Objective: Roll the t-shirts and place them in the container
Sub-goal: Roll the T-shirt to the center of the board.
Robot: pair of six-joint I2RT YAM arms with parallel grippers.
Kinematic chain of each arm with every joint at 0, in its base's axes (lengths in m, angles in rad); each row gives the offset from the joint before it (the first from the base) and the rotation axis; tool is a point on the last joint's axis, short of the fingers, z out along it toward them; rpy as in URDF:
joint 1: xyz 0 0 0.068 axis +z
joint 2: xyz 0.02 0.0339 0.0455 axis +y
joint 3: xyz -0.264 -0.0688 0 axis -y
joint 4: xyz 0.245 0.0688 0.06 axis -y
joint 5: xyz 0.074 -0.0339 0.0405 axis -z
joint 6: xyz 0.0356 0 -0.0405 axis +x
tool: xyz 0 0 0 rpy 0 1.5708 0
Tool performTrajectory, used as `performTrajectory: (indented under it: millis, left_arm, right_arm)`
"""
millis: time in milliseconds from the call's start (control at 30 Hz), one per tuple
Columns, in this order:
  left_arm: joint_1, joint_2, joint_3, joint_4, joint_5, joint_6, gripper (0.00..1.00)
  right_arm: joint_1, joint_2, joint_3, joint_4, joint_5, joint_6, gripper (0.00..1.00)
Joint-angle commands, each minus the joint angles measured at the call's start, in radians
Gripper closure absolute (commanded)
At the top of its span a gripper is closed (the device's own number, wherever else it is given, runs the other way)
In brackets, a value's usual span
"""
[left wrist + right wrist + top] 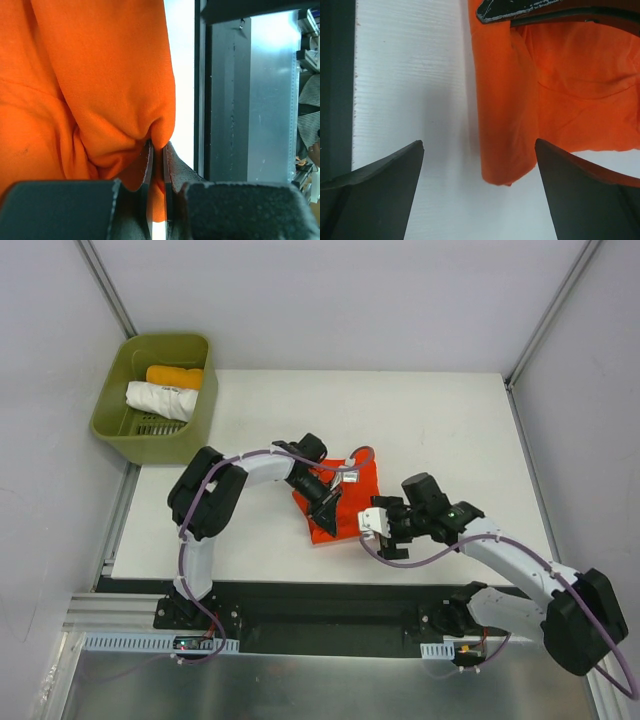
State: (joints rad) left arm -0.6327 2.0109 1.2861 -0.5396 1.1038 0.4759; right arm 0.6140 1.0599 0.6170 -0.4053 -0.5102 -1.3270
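One bright red-orange t-shirt [352,502] lies folded into a narrow block at the middle of the white table. My left gripper [326,512] is over its near left part, shut on a pinched fold of the cloth [159,142]. The rest of the t-shirt [90,90] bulges up and left of the jaws. My right gripper [373,524] hovers at the shirt's near right corner, open. In the right wrist view the rounded end of the t-shirt [507,125] lies between its spread fingertips [417,150], touching neither. A left finger [530,7] shows at the top.
A green basket [165,338] stands off the table's far left corner, holding a white roll [160,400] and a yellow-orange roll [175,376]. A black rail [330,605] runs along the table's near edge. Grey enclosure walls stand on three sides.
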Motion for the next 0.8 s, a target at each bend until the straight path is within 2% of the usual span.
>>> performTrajectory:
  millis: [0, 33, 200, 300, 333, 400, 433, 500, 533, 567, 633, 700, 767]
  left_arm:
    - [0.021, 0.015, 0.009, -0.03, 0.093, -0.003, 1.0]
    - [0.024, 0.015, 0.007, -0.031, 0.096, -0.005, 1.0]
    - [0.044, 0.017, -0.001, -0.031, 0.116, -0.013, 1.0]
    - [0.062, 0.015, -0.01, -0.034, 0.131, -0.016, 1.0]
    - [0.067, 0.017, -0.014, -0.037, 0.133, -0.016, 1.0]
    - [0.074, 0.018, -0.019, -0.043, 0.133, -0.02, 1.0]
    - [0.079, 0.014, -0.022, -0.048, 0.133, -0.02, 1.0]
    - [0.088, 0.009, -0.031, -0.057, 0.134, -0.034, 1.0]
    - [0.091, 0.006, -0.036, -0.071, 0.136, -0.043, 1.0]
    - [0.096, 0.002, -0.039, -0.082, 0.136, -0.062, 1.0]
    - [0.106, -0.014, -0.051, -0.112, 0.142, -0.086, 1.0]
    - [0.117, -0.034, -0.064, -0.12, 0.155, -0.134, 1.0]
    - [0.125, -0.038, -0.067, -0.151, 0.183, -0.18, 1.0]
  right_arm:
    - [0.03, 0.092, 0.02, 0.146, 0.021, -0.044, 0.02]
    - [0.033, 0.113, 0.021, 0.152, 0.021, -0.054, 0.01]
    - [0.059, 0.204, 0.013, 0.238, 0.052, -0.054, 0.13]
    - [0.072, 0.258, 0.023, 0.26, 0.073, -0.035, 0.25]
    - [0.07, 0.279, 0.027, 0.267, 0.079, -0.031, 0.36]
    - [0.072, 0.288, 0.035, 0.267, 0.093, -0.029, 0.48]
    - [0.072, 0.291, 0.041, 0.24, 0.094, -0.028, 0.57]
    - [0.072, 0.299, 0.073, 0.174, 0.088, -0.041, 0.66]
    - [0.07, 0.302, 0.09, 0.083, 0.082, -0.044, 0.74]
    - [0.069, 0.307, 0.108, 0.025, 0.053, -0.055, 0.78]
    - [0.063, 0.313, 0.159, -0.141, 0.009, -0.073, 0.86]
    - [0.053, 0.327, 0.188, -0.231, -0.051, -0.066, 0.88]
    - [0.04, 0.359, 0.245, -0.395, -0.115, -0.09, 0.89]
